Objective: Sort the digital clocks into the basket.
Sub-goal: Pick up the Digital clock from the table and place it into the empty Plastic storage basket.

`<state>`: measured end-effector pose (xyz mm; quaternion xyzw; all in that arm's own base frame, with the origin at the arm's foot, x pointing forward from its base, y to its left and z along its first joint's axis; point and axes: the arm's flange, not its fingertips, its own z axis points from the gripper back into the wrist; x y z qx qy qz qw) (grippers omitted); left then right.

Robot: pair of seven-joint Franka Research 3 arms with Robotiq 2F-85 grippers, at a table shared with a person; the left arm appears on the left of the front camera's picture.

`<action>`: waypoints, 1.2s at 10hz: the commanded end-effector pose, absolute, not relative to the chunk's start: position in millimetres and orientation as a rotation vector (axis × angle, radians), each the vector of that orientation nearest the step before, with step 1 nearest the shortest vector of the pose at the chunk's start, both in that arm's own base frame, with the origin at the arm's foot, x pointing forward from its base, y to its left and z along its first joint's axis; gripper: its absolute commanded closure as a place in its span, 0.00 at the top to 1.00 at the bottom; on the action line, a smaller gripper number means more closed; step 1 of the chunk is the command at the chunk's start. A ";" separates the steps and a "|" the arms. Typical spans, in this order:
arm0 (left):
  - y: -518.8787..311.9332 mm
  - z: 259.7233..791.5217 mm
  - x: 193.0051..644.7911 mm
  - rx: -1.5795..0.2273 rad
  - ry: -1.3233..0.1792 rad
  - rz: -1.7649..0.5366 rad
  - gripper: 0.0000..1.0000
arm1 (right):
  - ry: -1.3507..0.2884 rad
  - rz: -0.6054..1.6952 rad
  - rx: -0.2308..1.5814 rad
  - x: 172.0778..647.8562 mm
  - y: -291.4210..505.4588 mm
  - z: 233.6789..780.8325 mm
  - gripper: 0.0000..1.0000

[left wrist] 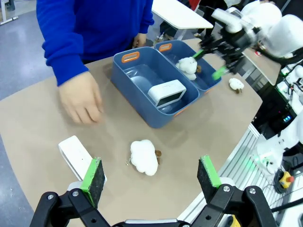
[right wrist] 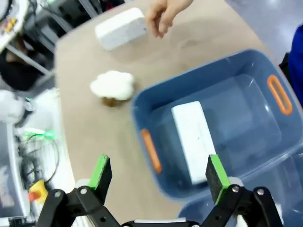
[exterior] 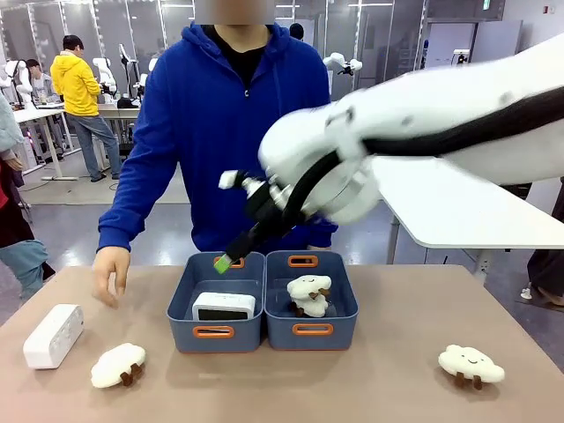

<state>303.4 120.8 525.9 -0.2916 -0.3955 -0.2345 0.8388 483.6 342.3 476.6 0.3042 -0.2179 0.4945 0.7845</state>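
Right gripper (right wrist: 156, 176): was held spread wide above the basket (exterior: 185, 330), empty
Left gripper (left wrist: 151, 176): was spread wide, empty
First clock (exterior: 224, 305): smooth white rounded box, laid inside the blue-grey plastic basket
Second clock (exterior: 53, 335): left on the table (exterior: 352, 379) by a fluffy plush (exterior: 117, 365)

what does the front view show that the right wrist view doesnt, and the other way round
Front view adds: the plush in the second basket, the far-right plush on the table, and the right arm's white body.

Right wrist view adds: the right gripper from behind, both green pads spread wide, looking down into the basket.

Both share: the clock in the basket, the loose clock on the table by the person's hand, and the left plush beside it.
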 end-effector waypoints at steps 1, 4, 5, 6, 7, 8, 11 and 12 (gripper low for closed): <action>122.5 526.5 304.8 -0.636 -0.851 -0.516 1.00 | -0.388 1.034 0.699 452.1 247.4 496.2 1.00; 122.5 526.5 304.8 -0.636 -0.851 -0.516 1.00 | -0.424 0.801 0.795 422.4 135.1 511.4 1.00; 122.5 526.5 304.8 -0.636 -0.851 -0.516 1.00 | -0.491 0.725 0.782 409.4 97.6 510.6 1.00; 122.5 526.5 304.8 -0.636 -0.851 -0.516 1.00 | -0.563 0.668 0.637 395.7 59.8 510.1 1.00; 122.5 526.5 304.8 -0.636 -0.851 -0.516 1.00 | -0.642 0.616 0.474 383.6 26.8 512.1 1.00; 122.5 526.5 304.8 -0.636 -0.851 -0.516 1.00 | -0.720 0.595 0.418 360.4 -8.5 514.5 1.00; 122.5 526.5 304.8 -0.636 -0.851 -0.516 1.00 | -0.765 0.638 0.410 341.7 -57.4 515.1 1.00; 122.5 526.5 304.8 -0.636 -0.851 -0.516 1.00 | -0.762 0.633 0.478 337.3 -62.5 513.9 1.00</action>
